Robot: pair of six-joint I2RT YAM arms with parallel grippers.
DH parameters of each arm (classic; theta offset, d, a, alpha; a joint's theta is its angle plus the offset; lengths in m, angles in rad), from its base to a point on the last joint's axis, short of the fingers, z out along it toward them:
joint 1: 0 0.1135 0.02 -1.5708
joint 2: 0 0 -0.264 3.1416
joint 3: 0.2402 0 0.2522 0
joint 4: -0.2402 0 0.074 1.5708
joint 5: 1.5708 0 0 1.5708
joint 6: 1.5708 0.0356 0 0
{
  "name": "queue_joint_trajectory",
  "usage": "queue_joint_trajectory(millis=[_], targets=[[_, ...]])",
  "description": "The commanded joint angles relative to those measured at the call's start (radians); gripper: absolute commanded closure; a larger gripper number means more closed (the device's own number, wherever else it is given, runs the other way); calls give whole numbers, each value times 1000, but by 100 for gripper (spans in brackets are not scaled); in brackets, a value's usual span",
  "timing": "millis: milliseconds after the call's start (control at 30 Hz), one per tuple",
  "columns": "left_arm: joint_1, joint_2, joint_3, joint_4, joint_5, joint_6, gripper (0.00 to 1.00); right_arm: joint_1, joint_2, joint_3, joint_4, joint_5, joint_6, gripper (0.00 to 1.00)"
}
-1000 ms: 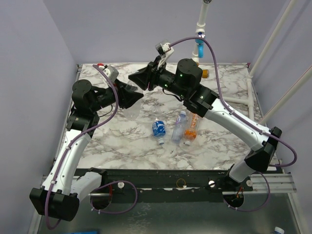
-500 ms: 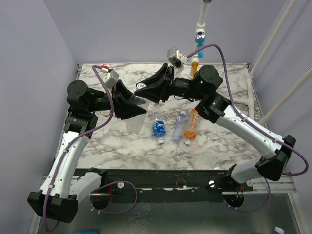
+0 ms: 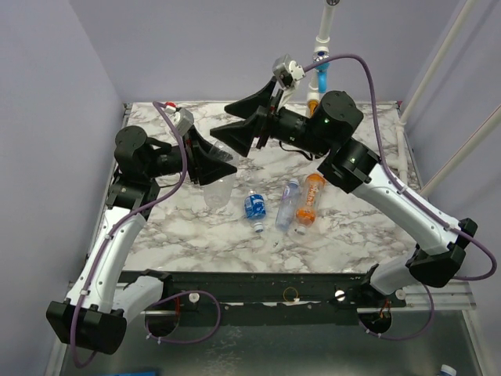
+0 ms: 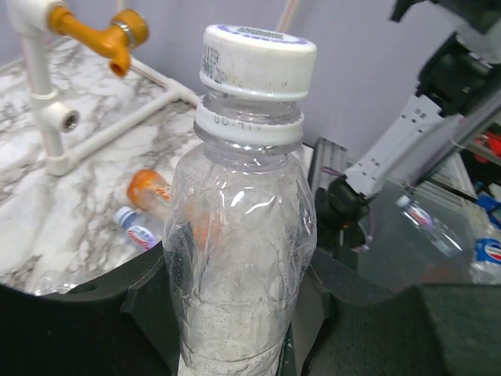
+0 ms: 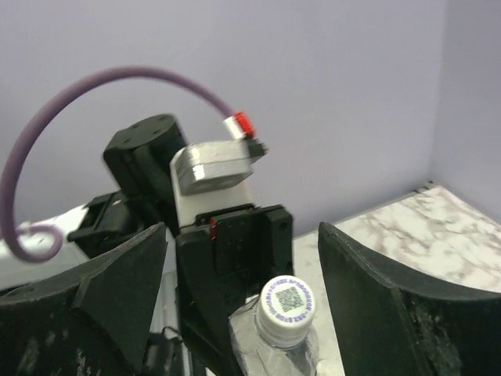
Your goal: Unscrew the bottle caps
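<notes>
clamping the clear bottle point(image 4: 239, 219), the left claw point(image 4: 235, 317) may let it twist; the right claw point(image 5: 244, 270), apart, could miss the off-centre cap point(image 5: 286, 301).

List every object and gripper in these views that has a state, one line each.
left gripper: shut on clear bottle
right gripper: open, short of the cap
cap: on the clear bottle
blue-labelled bottle: lying down
slim bottle: lying down
orange bottle: lying down

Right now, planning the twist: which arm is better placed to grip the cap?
Right. The right gripper is open but not yet lined up with the cap; the left gripper is busy clamping the clear bottle.
</notes>
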Motion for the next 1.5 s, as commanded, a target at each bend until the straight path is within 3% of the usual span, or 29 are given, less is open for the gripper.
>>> queue_joint_trajectory(millis=[0, 67, 333, 567, 700, 867, 967, 1100, 1267, 1467], targets=[[-5, -30, -17, -42, -232, 135, 90, 20, 54, 101, -191, 265, 1, 22], [-5, -39, -23, -43, -280, 160, 90, 30, 88, 142, -239, 317, -6, 29], [-5, -47, -28, -46, -307, 168, 90, 48, 149, 193, -255, 322, -8, 35], [-5, -49, -37, -49, -301, 169, 90, 49, 132, 147, -194, 308, 6, 61], [-5, -52, -47, -50, -292, 173, 90, 49, 111, 114, -160, 288, 10, 64], [-5, -54, -52, -54, -269, 177, 90, 48, 91, 81, -126, 255, 9, 93], [-5, -52, -44, -54, -213, 155, 90, 49, 67, 52, -97, 206, -13, 100], [-6, -38, -15, -54, -56, 77, 90, 45, -3, -47, 16, 38, -60, 100], [-11, -9, 28, -22, 114, -77, 88, 34, -68, -146, 146, -300, -59, 99], [-26, -8, 34, 36, 192, -173, 89, 28, -55, -150, 174, -495, -45, 99]])
